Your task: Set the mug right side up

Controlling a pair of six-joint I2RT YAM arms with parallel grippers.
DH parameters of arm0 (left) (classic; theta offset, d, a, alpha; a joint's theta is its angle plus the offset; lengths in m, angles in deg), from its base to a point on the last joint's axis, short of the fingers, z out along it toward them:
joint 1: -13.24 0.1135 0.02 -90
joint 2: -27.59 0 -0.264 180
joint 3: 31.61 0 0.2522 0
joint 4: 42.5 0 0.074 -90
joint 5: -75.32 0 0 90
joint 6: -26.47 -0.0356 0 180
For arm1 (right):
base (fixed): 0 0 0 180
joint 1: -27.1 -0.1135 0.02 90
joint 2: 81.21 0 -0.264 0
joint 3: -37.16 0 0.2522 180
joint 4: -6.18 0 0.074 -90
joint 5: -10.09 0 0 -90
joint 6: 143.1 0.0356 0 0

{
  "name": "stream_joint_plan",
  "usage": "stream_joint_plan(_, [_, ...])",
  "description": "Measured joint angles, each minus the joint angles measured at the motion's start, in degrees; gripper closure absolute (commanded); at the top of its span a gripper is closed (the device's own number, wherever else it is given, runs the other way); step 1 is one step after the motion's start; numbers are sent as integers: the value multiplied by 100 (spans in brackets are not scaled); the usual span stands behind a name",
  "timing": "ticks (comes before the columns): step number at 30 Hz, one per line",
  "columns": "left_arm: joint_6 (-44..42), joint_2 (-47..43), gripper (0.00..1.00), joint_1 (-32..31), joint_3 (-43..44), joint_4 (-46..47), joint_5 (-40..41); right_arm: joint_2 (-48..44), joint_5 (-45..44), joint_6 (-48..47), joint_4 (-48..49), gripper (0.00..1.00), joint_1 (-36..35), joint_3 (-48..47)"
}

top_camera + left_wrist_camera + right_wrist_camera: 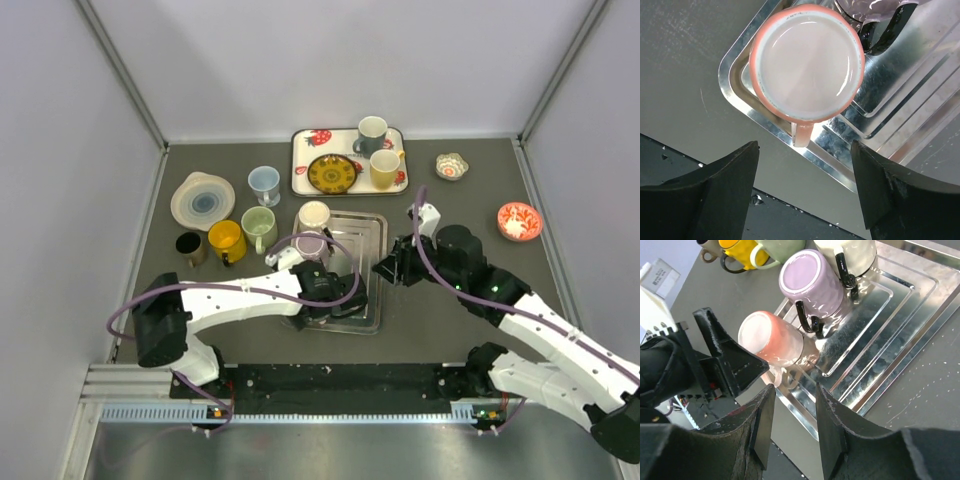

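A pink mug [807, 62] stands upside down at the near left corner of the metal tray [365, 240]. Its base faces up and its handle [802, 134] points toward the tray's rim. It also shows in the right wrist view [772, 337]. My left gripper [804, 150] is open, straddling the handle side of the mug from above, and touches nothing. In the top view the left gripper [318, 290] hides the mug. My right gripper [792, 395] is open and empty, at the tray's right side [390, 268].
A purple mug [810, 280] and a cream mug [850, 250] stand upside down on the same tray, behind the pink one. Yellow [226, 240], green [258, 226], dark [190, 247] and blue [264, 184] mugs and stacked plates [202, 199] are at left. A patterned tray [300, 160] with mugs is at back. Two small bowls [519, 220] are at right.
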State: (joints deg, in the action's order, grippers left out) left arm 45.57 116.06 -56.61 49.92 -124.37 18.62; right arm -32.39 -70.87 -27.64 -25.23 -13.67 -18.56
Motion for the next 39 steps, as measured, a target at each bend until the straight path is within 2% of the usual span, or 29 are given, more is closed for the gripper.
stream_joint_plan(9, [-173,120,33,13,17,22,68,-251,0,0,-13,62,0,236])
stream_joint_plan(23, [-590,120,44,382,-391,632,-120,-566,-4,28,-61,62,0,590])
stream_joint_plan(33, [-789,120,60,514,-470,988,-267,-568,-22,35,-83,62,0,608])
stream_joint_plan(39, [-857,120,75,525,-542,1121,-354,-562,-24,66,-81,62,0,658])
